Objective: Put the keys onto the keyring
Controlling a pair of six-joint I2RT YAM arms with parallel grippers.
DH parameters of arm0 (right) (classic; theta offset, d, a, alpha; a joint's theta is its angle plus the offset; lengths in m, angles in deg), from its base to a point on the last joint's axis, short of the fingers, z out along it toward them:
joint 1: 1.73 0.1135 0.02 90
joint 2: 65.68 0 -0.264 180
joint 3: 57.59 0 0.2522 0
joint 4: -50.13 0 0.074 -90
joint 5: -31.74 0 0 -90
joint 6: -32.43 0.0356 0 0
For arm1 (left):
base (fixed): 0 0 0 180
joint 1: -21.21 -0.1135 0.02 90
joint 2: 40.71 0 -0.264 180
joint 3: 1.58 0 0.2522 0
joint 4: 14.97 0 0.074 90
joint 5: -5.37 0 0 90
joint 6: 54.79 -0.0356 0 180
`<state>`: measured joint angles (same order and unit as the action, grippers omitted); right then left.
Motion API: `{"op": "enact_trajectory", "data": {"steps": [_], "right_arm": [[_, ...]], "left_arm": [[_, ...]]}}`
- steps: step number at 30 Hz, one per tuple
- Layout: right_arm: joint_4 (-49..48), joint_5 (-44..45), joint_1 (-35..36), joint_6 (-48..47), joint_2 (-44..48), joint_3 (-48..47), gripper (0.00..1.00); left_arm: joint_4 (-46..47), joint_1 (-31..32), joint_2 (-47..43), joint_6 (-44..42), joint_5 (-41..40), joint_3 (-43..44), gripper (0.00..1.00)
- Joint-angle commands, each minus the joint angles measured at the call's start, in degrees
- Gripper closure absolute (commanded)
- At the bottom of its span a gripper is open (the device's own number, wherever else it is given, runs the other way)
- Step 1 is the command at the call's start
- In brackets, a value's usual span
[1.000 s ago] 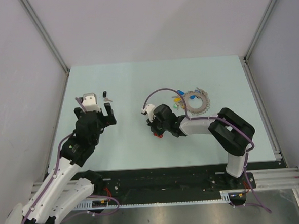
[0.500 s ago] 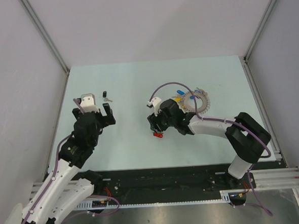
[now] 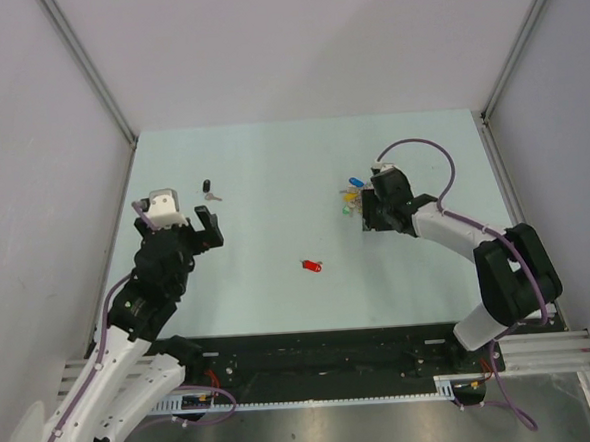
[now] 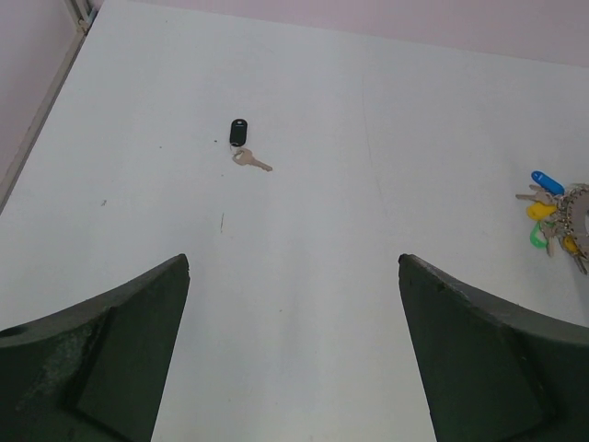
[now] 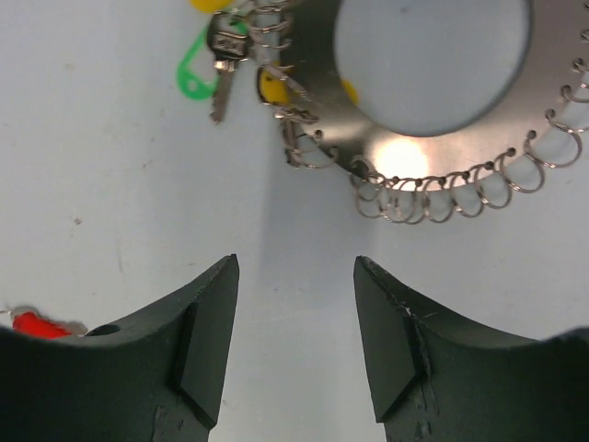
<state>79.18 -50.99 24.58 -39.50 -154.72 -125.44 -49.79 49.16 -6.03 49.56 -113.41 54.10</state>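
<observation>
On the surface (image 3: 271,162), central, nearer the near edge: loose red key (image 3: 311,266), well apart from keyring (image 5: 405,157) | between centre and right edge: right jaws part-open, empty, over keyring | left jaws wide, empty | risk: snagging and dragging keyring if closed here

A small black fob (image 4: 238,132) with a bare silver key (image 4: 251,161) just beside it lies on the pale table (image 3: 271,162), which grey walls (image 3: 264,43) enclose.
</observation>
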Motion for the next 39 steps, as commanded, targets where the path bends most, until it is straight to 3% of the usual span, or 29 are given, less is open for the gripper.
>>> {"op": "enact_trajectory", "data": {"steps": [1, 8, 19, 31, 39], "right_arm": [[0.89, 0.91, -2.66, 3.2, -1.75, -1.11, 0.45], [1.15, 0.82, -8.63, 0.66, -7.29, -4.45, 0.62], [0.01, -5.07, -11.19, 0.13, -6.95, -5.33, 0.64], [-1.66, -6.3, -13.12, 1.53, -9.4, -5.86, 0.8], [-2.63, -9.9, -13.82, 1.36, -11.07, -5.94, 0.83]], "left_arm": [[1.9, -0.52, -1.19, -2.75, 0.3, -0.69, 0.0], [1.81, -0.52, -1.8, -2.92, 0.3, -0.86, 0.0], [1.9, -0.52, -1.45, -3.01, 0.74, -0.87, 0.0], [2.07, -0.52, -1.28, -3.01, 1.0, -1.04, 0.0], [2.25, -0.52, -1.1, -3.01, 1.35, -1.13, 0.0]]}}
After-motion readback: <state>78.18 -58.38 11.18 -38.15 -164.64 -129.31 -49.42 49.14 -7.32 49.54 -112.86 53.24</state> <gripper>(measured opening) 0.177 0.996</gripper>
